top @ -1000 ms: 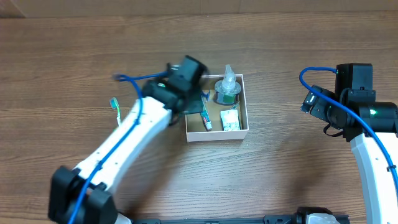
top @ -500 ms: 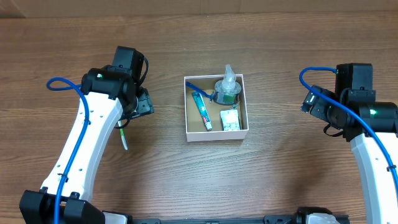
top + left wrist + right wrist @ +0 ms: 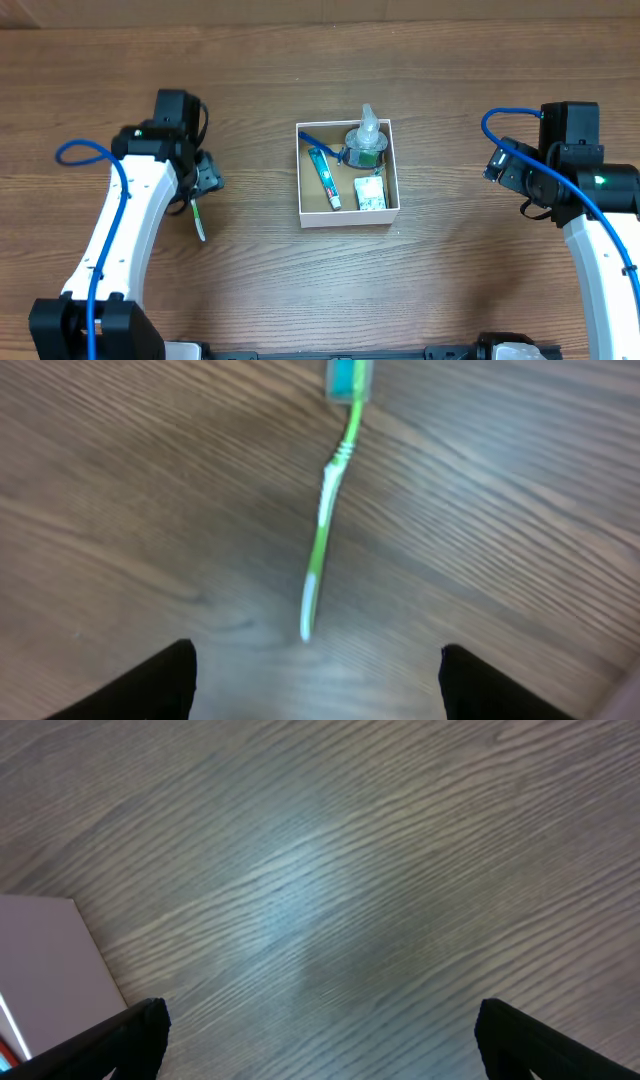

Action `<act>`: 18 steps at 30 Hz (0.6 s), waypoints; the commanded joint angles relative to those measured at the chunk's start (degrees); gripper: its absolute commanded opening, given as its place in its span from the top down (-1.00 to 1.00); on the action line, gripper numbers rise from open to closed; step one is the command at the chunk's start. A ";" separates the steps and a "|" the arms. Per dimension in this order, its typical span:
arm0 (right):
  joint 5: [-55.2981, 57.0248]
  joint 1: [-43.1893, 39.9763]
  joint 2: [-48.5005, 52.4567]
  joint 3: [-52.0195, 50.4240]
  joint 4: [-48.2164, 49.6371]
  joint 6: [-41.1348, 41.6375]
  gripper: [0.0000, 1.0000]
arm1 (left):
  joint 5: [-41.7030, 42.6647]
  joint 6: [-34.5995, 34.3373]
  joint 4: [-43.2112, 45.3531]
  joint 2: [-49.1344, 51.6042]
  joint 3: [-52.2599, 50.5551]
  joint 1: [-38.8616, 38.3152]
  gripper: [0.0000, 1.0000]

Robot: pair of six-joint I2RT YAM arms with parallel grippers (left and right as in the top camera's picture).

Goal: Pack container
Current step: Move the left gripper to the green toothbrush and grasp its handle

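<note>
Pick-up step: one item lay loose on your brown wood-grain counter [image 3: 300,290].
The shallow white-walled square cardboard container [image 3: 350,217] sat mid-counter, holding a clear bottle [image 3: 366,140] and a teal tube [image 3: 325,178]. Your left hand [image 3: 317,655] hung released over the slim green plastic toothbrush [image 3: 322,550], well apart from the container; next you'd likely need to lower and clench on its handle. Your right hand [image 3: 320,1010] was released, empty; nothing seemed to bar the way.

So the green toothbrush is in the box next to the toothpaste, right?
No. The green toothbrush lies on the table, outside the box on its left. Of the two, only the toothpaste is in the box. The overhead view shows it.
</note>
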 commanded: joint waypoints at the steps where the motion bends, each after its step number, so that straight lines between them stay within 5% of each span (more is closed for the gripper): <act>1: 0.42 -0.11 -0.35 1.18 0.26 0.09 -1.00 | 1.29 1.07 7.37 -0.55 -8.74 1.27 -0.52; 11: 0.42 -0.11 -0.35 1.18 0.26 0.09 -1.00 | 3.76 0.90 33.42 -0.26 -23.65 5.29 -0.47; 18: 0.42 -0.11 -0.35 1.18 0.26 0.09 -1.00 | 5.05 0.90 43.82 1.14 -30.36 5.38 -0.21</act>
